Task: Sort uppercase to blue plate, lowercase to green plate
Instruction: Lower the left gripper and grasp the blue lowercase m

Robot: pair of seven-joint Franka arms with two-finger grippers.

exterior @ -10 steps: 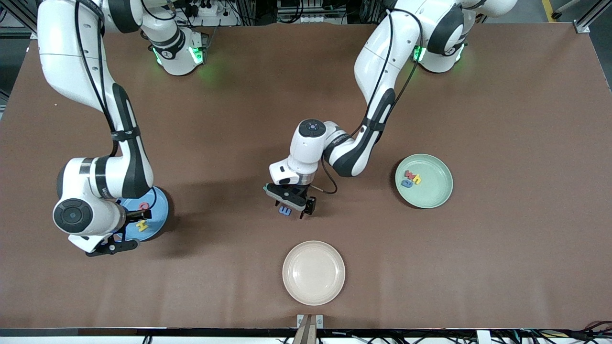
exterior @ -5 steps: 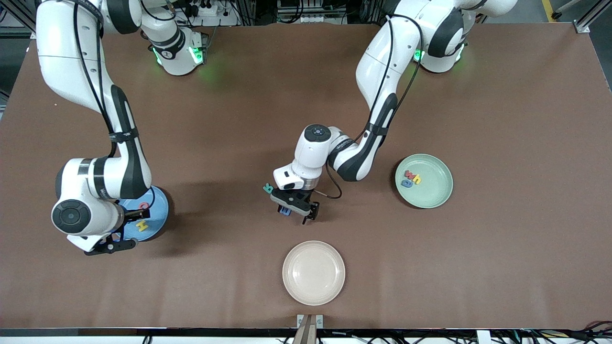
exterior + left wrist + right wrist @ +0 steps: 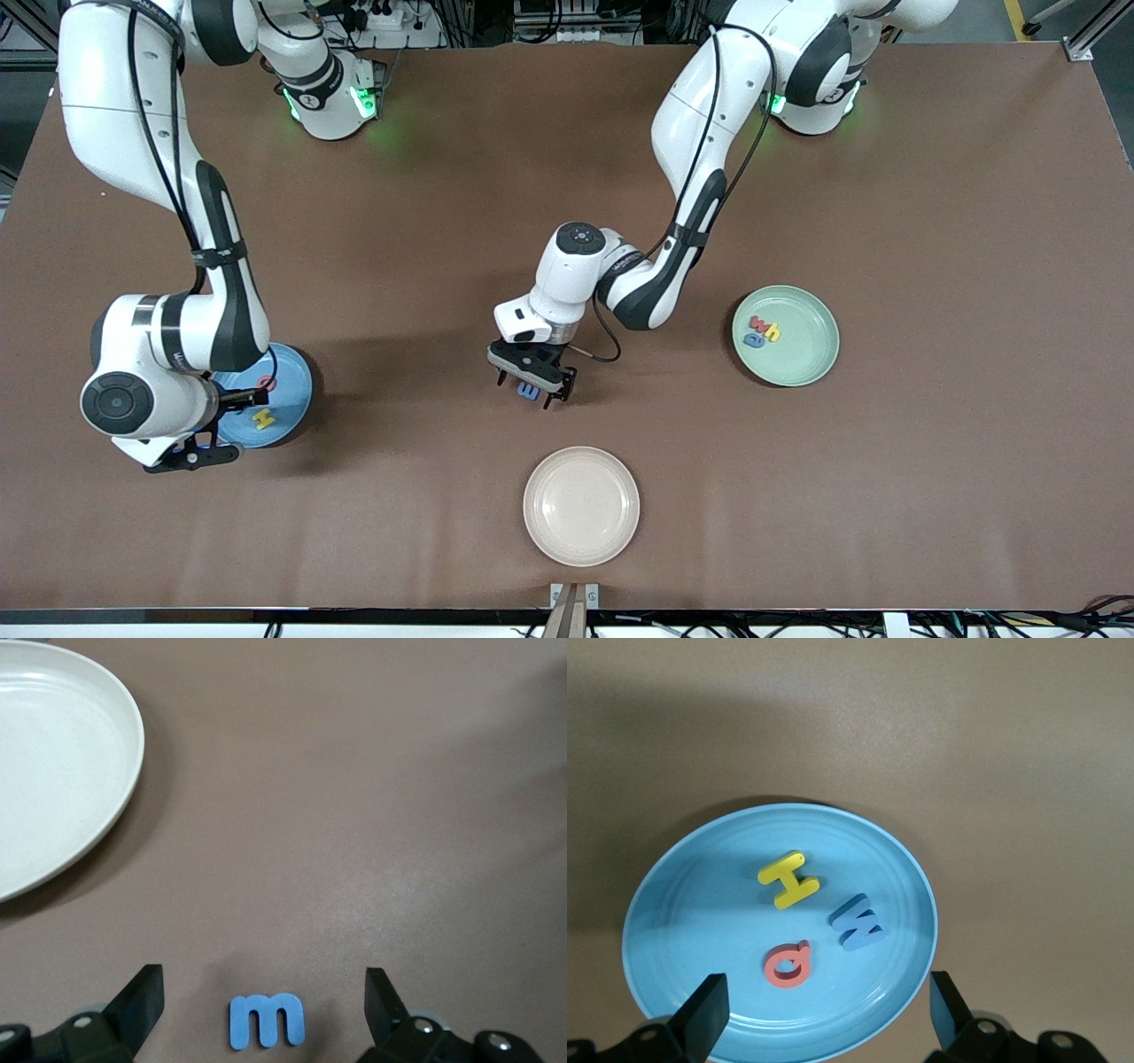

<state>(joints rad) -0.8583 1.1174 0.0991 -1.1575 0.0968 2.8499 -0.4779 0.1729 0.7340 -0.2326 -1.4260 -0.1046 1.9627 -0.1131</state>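
Blue m point(image 3: 267, 1020) flat on bare table.

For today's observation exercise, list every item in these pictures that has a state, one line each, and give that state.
left end effector: open, straddling the blue m on the table
right end effector: open, empty, over the blue plate
blue m: flat on the table, unsorted
blue plate: holds H, M, Q
green plate: holds w, h, a
cream plate: empty
yellow H: flat in the blue plate

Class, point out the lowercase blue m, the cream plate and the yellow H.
blue m point(image 3: 267, 1020), left wrist view, middle leg.
cream plate point(image 3: 581, 505), front view, bare centre.
yellow H point(image 3: 789, 880), right wrist view, crossbar.
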